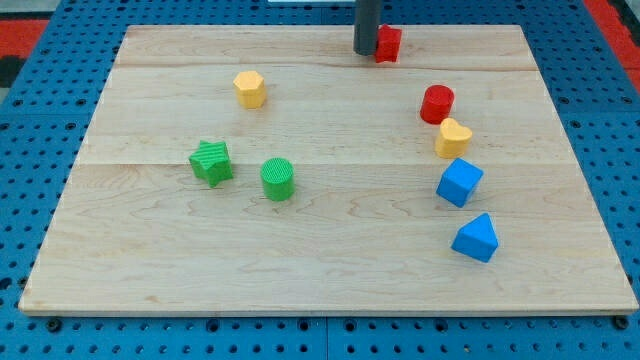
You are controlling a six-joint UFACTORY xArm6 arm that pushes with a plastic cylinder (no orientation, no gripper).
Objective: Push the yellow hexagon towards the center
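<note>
camera view, only one. wooden board point(330, 270) on a blue pegboard surface point(30, 150). my tip point(366, 52) sits at the view's top edge of the board, just left of a red block point(388, 44), touching it or nearly so, can't tell which; that block's shape isn't clear from here. the tool is a plain dark rod, nothing to open or close, and it holds nothing.

yellow hexagon point(249, 88) is in the upper left part of the board, alone, well apart from my tip, which is up and to the view's right of it. centre of the board lies down and right from it.

other blocks: green star point(211, 162) and green cylinder point(278, 179) left of centre, near each other. on the view's right a column: red cylinder point(437, 104), yellow heart point(453, 137) just below it, blue cube point(459, 182), blue wedge-like block point(475, 238).

handling, my guess: hexagon looks like a small rigid plastic or foam piece, light, should slide easily on smooth wood. no grasping, push only. i'd put the tip against its upper-left face, so the push runs toward centre. flat faces help, but an off-centre contact would likely spin it or let it slip off the rod. the green cylinder sits near the path's end; watch for it.

writing: no brands, labels or readable text anywhere.
</note>
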